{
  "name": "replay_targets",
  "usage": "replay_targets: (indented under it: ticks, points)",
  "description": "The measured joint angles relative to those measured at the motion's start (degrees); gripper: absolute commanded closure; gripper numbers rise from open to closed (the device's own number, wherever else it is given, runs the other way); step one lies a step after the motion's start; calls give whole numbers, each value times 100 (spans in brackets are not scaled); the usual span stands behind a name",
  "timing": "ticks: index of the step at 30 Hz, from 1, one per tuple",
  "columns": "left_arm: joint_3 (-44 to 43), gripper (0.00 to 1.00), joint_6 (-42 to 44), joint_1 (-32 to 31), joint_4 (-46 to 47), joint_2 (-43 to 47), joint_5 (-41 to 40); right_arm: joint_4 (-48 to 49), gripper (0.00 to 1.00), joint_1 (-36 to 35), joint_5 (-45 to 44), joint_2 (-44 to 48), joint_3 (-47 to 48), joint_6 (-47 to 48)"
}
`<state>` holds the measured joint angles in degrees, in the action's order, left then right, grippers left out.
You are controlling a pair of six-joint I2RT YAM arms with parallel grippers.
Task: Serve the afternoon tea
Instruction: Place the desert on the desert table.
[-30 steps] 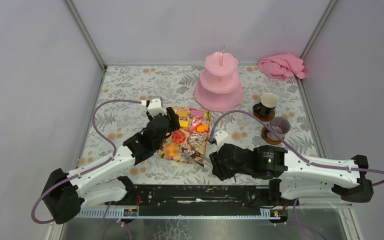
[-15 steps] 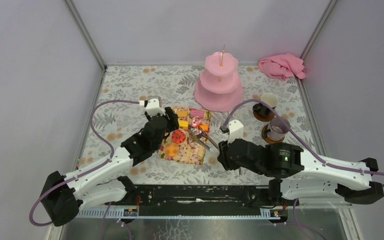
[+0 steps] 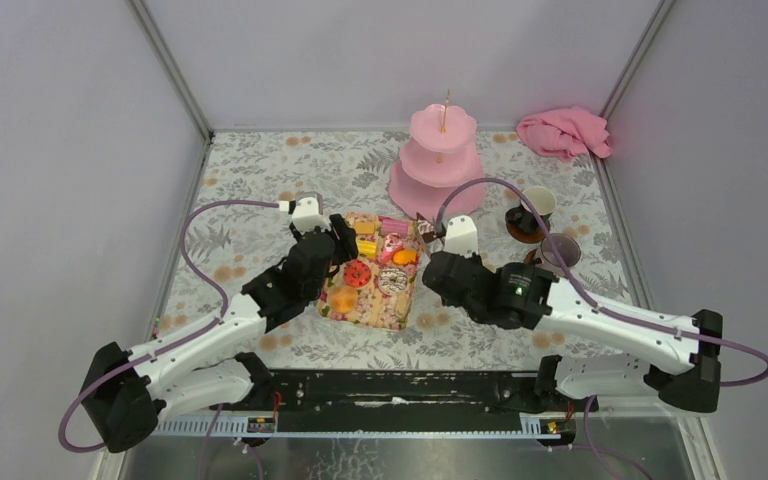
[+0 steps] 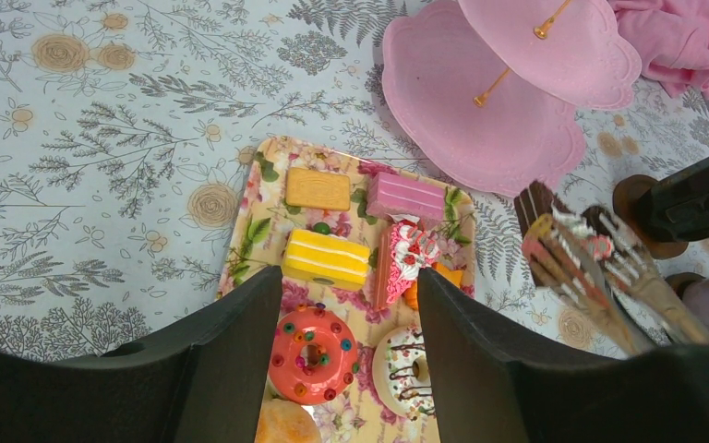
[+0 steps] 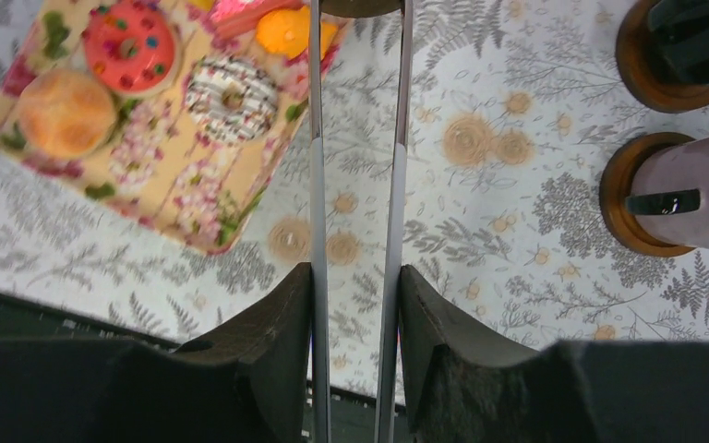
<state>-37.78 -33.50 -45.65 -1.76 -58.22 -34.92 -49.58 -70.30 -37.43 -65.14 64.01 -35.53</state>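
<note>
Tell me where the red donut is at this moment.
In the top external view, the red donut lies on the left half of the floral tray, between the yellow cake behind it and the bun in front.

tongs (image 5: 315,185): bare polished metal, mirror-bright. stand (image 4: 443,92): smooth pink plastic, satin sheen. black mug (image 5: 697,23) and grey mug (image 5: 702,189): glossy glaze, on wood-look coasters (image 5: 617,201). cloth (image 3: 563,132): soft, crumpled fabric. bench (image 3: 260,180): matt floral print.
</note>
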Motion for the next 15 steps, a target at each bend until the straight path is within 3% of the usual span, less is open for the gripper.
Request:
replay_targets:
  ticks: [15]
  points:
    - [2,36,2,0,28,0,87,1405,100,1727,409,-1158,-103,748]
